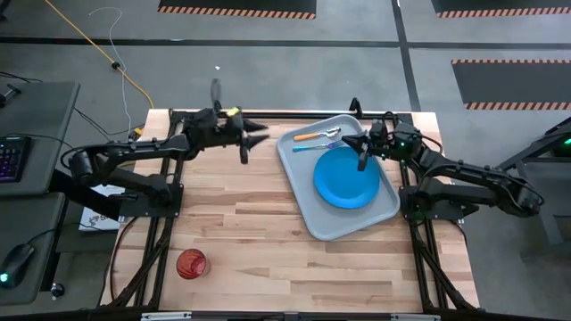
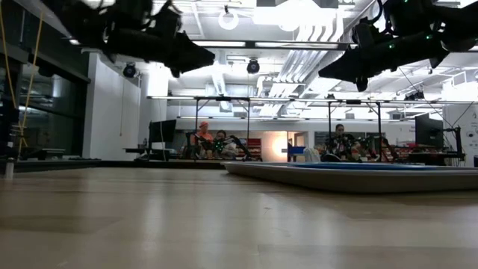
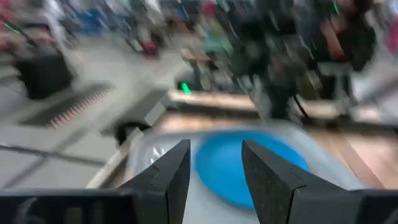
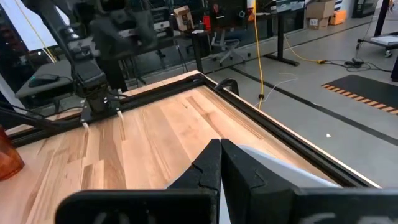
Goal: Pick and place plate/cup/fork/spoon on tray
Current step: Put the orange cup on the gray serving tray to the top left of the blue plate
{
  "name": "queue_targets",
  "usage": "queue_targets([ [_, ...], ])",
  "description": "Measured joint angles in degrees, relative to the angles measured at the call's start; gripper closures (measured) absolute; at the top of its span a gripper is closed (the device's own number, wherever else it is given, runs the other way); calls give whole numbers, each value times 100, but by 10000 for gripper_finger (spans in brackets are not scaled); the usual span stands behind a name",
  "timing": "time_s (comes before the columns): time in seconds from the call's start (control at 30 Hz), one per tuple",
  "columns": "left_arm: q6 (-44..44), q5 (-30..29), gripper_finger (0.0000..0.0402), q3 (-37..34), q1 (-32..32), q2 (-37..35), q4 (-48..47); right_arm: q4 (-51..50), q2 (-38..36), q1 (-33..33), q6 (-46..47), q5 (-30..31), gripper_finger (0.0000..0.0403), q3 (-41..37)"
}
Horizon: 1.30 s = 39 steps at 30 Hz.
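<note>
Three items on the tray, cup left to fetch

The plate (image 1: 346, 177), fork (image 1: 314, 146) and spoon (image 1: 318, 135) already lie on the tray (image 1: 317, 223), at the table's right. The cup (image 1: 191, 264) stands alone at the near left edge, well apart from both arms. The left gripper (image 1: 259, 131), fingers narrowly parted and empty, hangs high at the far side (nearer the tray than the cup); it must swing back and descend over the cup. The right gripper (image 1: 361, 152), fingers pressed together, hovers over the tray.

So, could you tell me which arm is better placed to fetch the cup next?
Probably the left: the cup stands on its side of the table, while the right gripper hangs over the tray.
</note>
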Motion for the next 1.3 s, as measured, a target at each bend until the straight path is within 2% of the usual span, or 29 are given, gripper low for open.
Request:
queue_targets([
  [0.07,-306,-90,268,-278,207,-9,684,1,0,-1,-2,0,403,0],
  [0.13,-678,-52,268,-437,370,-21,952,2,0,-2,-42,0,403,0],
  [0.2,-987,218,268,-456,481,-125,921,5,0,-2,-42,0,403,0],
  [0.27,-1214,776,268,-397,481,-211,944,7,0,-2,-42,2,403,0],
  [0.37,-1344,1716,268,-384,223,-459,868,9,2,-2,-44,2,403,0],
  [0.47,-853,1812,267,-360,-383,-843,840,11,2,-7,-44,28,403,0],
  [0.57,-37,1289,260,-231,-1156,-1278,-55,0,2,-7,2,145,403,0],
  [0.63,558,542,249,120,-1803,-1558,-1376,-74,2,0,114,221,403,0],
  [0.73,1190,-882,223,780,-2846,-1649,-3500,-231,2,20,269,237,403,0],
  [0.83,1239,-1503,189,1310,-3769,-1499,-4721,-330,2,78,304,243,403,0],
  [1.03,221,-1704,137,1957,-5056,-1091,-6208,-337,4,304,467,437,403,0],
  [1.3,-1689,-2083,133,2719,-6369,-386,-7989,-530,7,774,715,894,403,0],
])
